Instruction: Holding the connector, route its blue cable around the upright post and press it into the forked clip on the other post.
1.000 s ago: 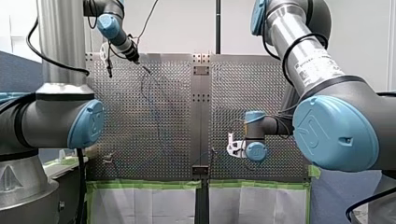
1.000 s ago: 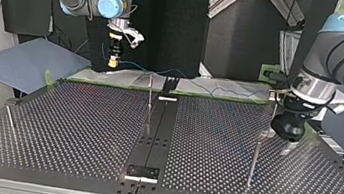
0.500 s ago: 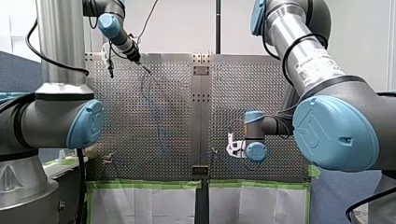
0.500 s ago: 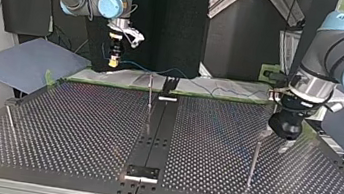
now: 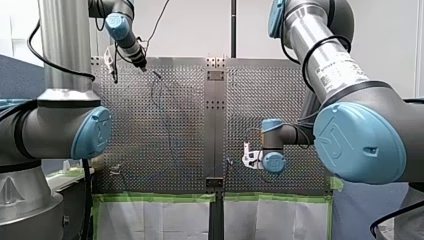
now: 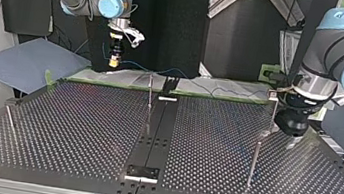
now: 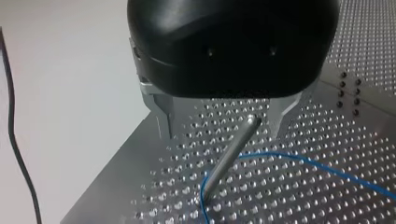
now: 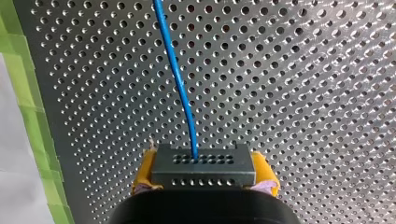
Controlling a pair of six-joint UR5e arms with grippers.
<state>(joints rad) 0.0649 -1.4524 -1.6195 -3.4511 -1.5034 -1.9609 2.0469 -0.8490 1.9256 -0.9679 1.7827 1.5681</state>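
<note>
On the left gripper (image 7: 220, 130), you have the two metal fingers (image 7: 163, 119) standing wide apart and gripping nothing. The tip of the upright post (image 7: 231, 151) shows in the gap between them, touching neither, and just ahead of them the blue cable (image 7: 303, 161) curves round the post near its foot on the perforated table (image 7: 154, 186). On the right gripper (image 8: 204, 171), the yellow pads (image 8: 143, 171) are clamped on the two ends of the dark connector (image 8: 203, 164), and the cable leaves its face midway between the fingers and runs straight ahead.
</note>
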